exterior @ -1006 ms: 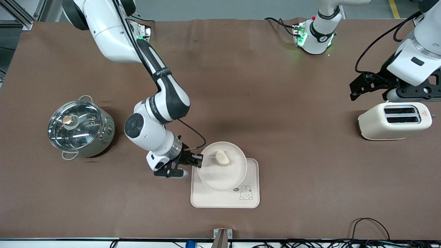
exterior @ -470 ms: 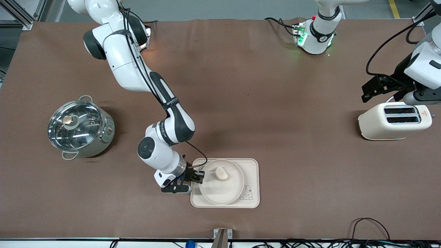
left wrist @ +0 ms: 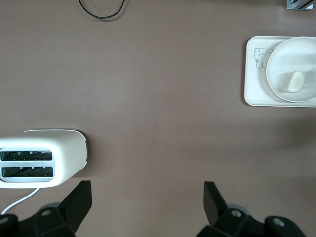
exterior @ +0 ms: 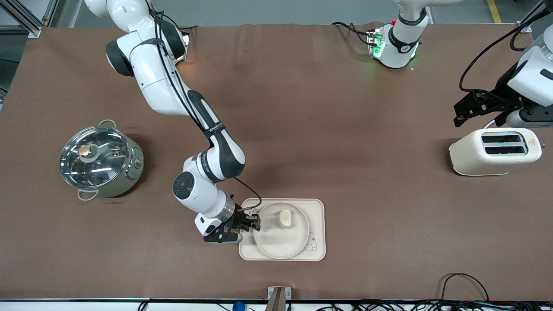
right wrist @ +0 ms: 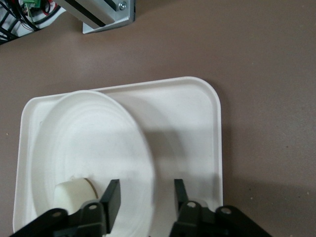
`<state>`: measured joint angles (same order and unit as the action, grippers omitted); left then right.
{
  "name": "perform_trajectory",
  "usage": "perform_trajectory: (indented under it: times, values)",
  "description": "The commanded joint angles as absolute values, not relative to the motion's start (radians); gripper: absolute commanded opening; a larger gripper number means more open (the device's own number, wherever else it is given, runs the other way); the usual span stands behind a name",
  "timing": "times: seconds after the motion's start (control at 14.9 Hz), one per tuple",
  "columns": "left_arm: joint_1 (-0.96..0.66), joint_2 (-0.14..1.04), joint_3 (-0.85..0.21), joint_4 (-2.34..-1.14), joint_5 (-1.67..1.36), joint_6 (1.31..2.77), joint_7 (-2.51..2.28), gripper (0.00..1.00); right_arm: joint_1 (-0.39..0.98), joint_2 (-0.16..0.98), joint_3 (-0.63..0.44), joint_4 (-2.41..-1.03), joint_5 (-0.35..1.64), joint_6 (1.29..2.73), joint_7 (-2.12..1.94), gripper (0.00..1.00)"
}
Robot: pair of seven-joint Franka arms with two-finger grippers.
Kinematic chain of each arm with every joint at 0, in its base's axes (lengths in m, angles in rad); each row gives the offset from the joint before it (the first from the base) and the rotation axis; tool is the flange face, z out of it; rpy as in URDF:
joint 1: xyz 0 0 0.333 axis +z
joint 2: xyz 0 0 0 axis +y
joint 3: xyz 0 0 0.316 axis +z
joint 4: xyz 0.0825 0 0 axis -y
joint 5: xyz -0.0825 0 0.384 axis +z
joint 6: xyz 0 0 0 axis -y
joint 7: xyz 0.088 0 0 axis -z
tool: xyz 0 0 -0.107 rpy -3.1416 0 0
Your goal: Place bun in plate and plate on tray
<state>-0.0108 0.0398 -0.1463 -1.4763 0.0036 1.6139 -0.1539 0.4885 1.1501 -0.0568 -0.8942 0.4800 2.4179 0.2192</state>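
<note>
The plate (exterior: 276, 244) lies flat on the tray (exterior: 317, 209), with the bun (exterior: 284, 218) in it. My right gripper (exterior: 255, 223) is low at the plate's rim, at the tray's end toward the right arm. In the right wrist view its fingers (right wrist: 111, 197) are open and astride the plate's rim (right wrist: 89, 143), gripping nothing, with the bun (right wrist: 74, 195) beside one finger and the tray (right wrist: 192, 123) under them. My left gripper (exterior: 460, 114) waits open and empty in the air by the toaster. The left wrist view shows it (left wrist: 148, 190) over bare table, and also the tray (left wrist: 254, 89), plate (left wrist: 284, 59) and bun (left wrist: 295, 81).
A steel pot with a glass lid (exterior: 99, 162) stands toward the right arm's end. A cream toaster (exterior: 494, 151) stands at the left arm's end and shows in the left wrist view (left wrist: 42, 163). A metal bracket (exterior: 278, 296) sits at the table's near edge.
The right gripper brought the plate with the bun down onto the tray, and its fingers now stand apart around the rim. The left arm shifted slightly.
</note>
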Motion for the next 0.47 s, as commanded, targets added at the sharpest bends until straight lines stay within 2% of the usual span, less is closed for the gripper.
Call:
perform_trajectory:
  times: [0.0, 0.2, 0.4]
  values:
    - [-0.008, 0.038, -0.152, -1.459, 0.020, 1.605, -0.144, 1.00, 0.453, 1.054, -0.040, -0.925, 0.469, 2.289, 0.218, 1.00]
    - [0.008, 0.038, -0.147, -1.459, 0.017, 1.605, -0.135, 1.00, 0.384, 0.939, -0.051, -0.942, 0.448, 2.052, 0.213, 1.00]
    - [0.006, 0.038, -0.147, -1.459, 0.015, 1.605, -0.138, 1.00, 0.309, 0.847, -0.072, -0.940, 0.320, 1.844, 0.195, 1.00]
